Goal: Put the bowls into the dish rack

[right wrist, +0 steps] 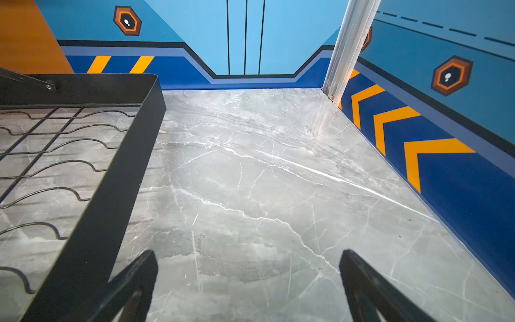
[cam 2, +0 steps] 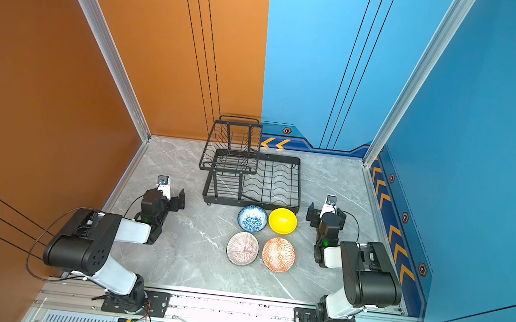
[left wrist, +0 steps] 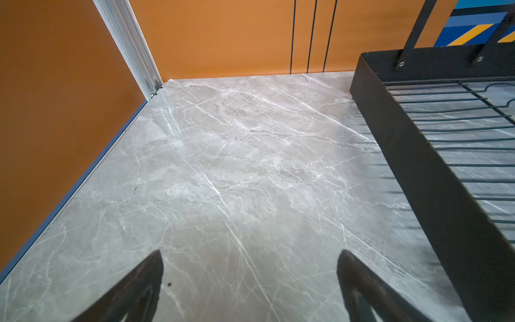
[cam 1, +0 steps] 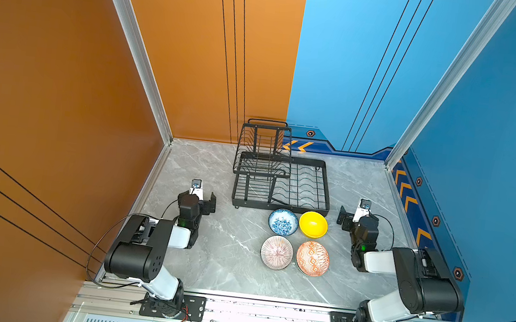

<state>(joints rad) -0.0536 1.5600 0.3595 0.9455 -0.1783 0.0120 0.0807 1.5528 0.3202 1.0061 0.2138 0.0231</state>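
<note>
Flanking the rack point(cam 1: 300, 186), both grippers are seen low over the table point(cam 1: 225, 264), well apart from each other. The left gripper point(left wrist: 251, 252) is spread wide, nothing held between its jaws (only bare marble is seen there); the rack's left wall is just beside it. The right gripper point(right wrist: 248, 252) is likewise spread wide and empty, the rack's right wall just beside it. The rack is placed at the back middle of the table, raised basket on its left half, plate slots on the right. In a square block before the rack, outside it, four are laid upright on the table: blue bowl point(cam 1: 283, 222) and yellow bowl point(cam 1: 313, 224) right at the front rim (contact cannot be told), striped bowl point(cam 1: 276, 252) and orange bowl point(cam 1: 312, 258) in the row nearer the viewer.
</note>
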